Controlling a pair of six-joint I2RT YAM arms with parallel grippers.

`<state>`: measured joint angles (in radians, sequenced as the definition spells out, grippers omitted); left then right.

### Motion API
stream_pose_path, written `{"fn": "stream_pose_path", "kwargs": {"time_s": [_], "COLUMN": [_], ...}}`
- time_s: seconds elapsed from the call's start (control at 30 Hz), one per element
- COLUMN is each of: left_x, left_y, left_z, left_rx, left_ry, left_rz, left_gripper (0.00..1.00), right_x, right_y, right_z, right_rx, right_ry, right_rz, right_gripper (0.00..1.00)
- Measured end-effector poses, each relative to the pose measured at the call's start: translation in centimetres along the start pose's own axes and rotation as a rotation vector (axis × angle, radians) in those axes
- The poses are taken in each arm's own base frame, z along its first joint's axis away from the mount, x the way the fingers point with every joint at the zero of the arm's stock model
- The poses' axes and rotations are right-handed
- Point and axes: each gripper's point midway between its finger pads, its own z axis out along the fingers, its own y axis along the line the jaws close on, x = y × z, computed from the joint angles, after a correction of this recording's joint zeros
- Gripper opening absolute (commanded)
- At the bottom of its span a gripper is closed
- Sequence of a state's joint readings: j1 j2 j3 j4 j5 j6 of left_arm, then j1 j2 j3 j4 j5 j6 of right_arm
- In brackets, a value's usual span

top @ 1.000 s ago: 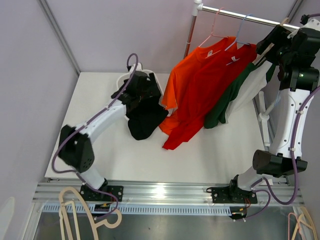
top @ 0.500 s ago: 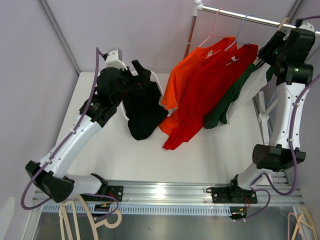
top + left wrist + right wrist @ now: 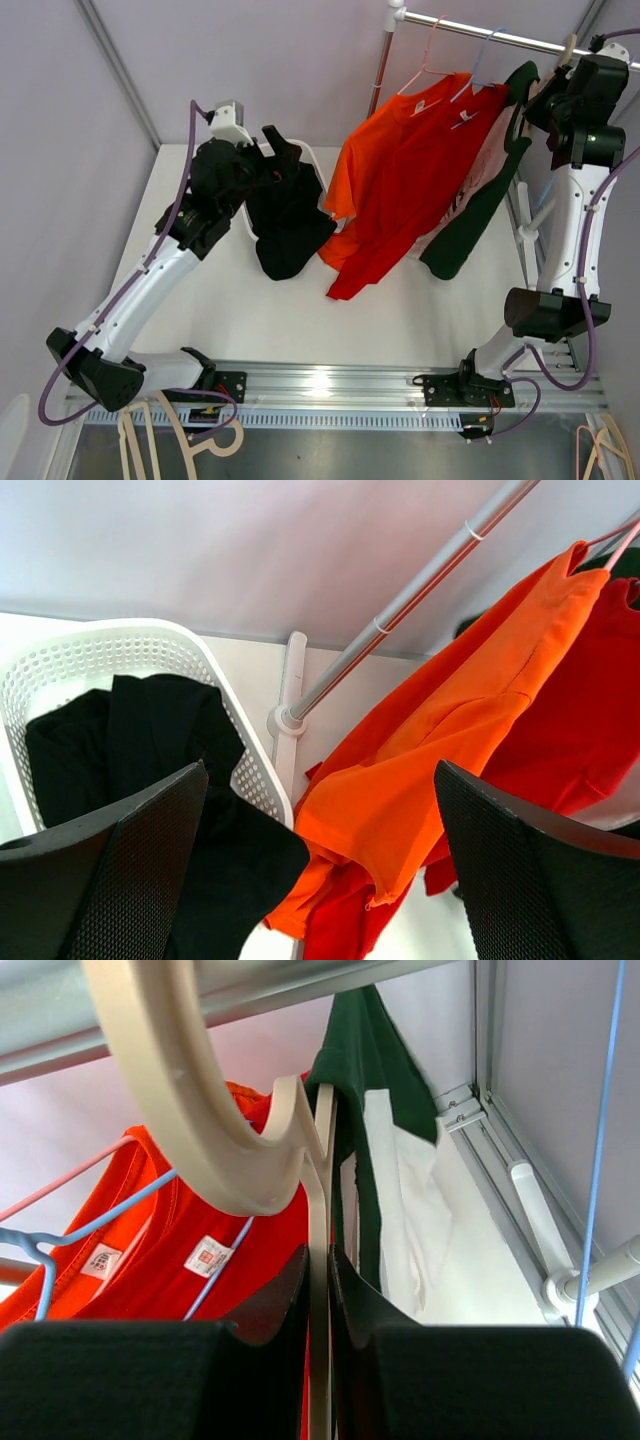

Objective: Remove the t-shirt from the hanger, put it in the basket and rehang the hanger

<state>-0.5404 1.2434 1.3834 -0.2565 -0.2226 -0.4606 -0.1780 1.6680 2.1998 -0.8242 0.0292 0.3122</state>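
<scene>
Cream hanger (image 3: 250,1185) sits pinched in the right gripper (image 3: 318,1295), clear only in its wrist view; left gripper (image 3: 320,790) spread wide.

No lettering can be read in any view. A small white sewn neck label (image 3: 208,1256) in the collars of the orange-red cotton t-shirts (image 3: 160,1220) bears a dark mark too small to make out. A second white neck label (image 3: 100,1260) beside it is equally illegible.
</scene>
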Motion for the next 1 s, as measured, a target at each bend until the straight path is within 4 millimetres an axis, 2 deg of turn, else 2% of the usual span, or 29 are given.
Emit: {"fn": "stream_pose_path", "kwargs": {"time_s": [0.07, 0.17, 0.23, 0.3, 0.6, 0.83, 1.0], "left_x": [0.2, 0.6, 0.7, 0.6, 0.8, 2.1, 2.0], "left_y": [0.1, 0.2, 0.3, 0.3, -0.1, -2.3, -5.2], "left_z": [0.0, 0.1, 0.1, 0.0, -0.3, -1.2, -2.9], "left_rx": [-0.002, -0.004, -0.005, -0.004, 0.028, 0.151, 0.276], "left_ry": [0.005, 0.012, 0.014, 0.013, 0.022, 0.004, -0.050], "left_rz": [0.002, 0.005, 0.007, 0.013, 0.029, 0.094, 0.158], "left_gripper": [0.99, 1.00, 1.00, 1.00, 1.00, 0.99, 1.00], "right_x": [0.0, -0.1, -0.1, -0.1, -0.2, -0.9, -1.5], "right_y": [0.0, 0.1, 0.1, 0.1, 1.1, 2.7, 3.7], "right_z": [0.1, 0.2, 0.4, 0.6, 0.8, -0.5, -2.6], "right_rx": [0.002, 0.001, 0.003, 0.004, 0.013, -0.008, -0.018], "right_ry": [-0.001, -0.004, -0.003, -0.002, -0.012, -0.036, -0.066], "right_rz": [-0.003, -0.011, -0.015, -0.022, -0.078, -0.133, -0.158], "right_gripper": [0.12, 0.19, 0.16, 0.00, 0.00, 0.00, 0.00]}}
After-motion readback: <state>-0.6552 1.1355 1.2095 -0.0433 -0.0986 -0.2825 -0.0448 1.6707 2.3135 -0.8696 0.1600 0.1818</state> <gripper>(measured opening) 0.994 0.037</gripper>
